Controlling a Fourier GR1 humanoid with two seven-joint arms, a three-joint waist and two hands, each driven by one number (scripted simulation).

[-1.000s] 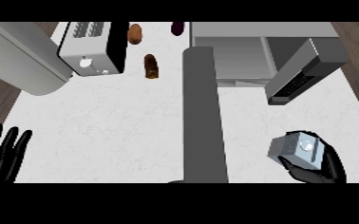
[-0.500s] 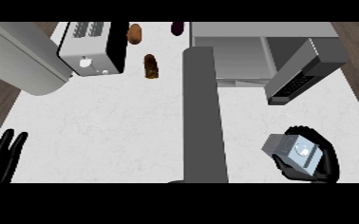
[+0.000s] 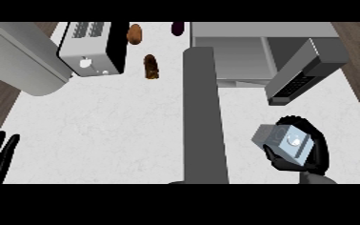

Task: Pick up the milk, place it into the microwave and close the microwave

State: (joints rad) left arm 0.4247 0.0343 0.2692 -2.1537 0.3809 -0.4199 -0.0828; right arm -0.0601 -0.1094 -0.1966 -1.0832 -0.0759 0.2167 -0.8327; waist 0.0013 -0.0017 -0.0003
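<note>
My right hand (image 3: 313, 155) has its fingers curled round the milk (image 3: 285, 140) at the near right corner of the worktop (image 3: 119, 124). The risk I see is clipping the open door (image 3: 302, 74), which juts out between me and the microwave (image 3: 235, 57) and could knock the carton askew. The milk is a small, pale grey-blue carton, tilted and partly hidden by my fingers.
</note>
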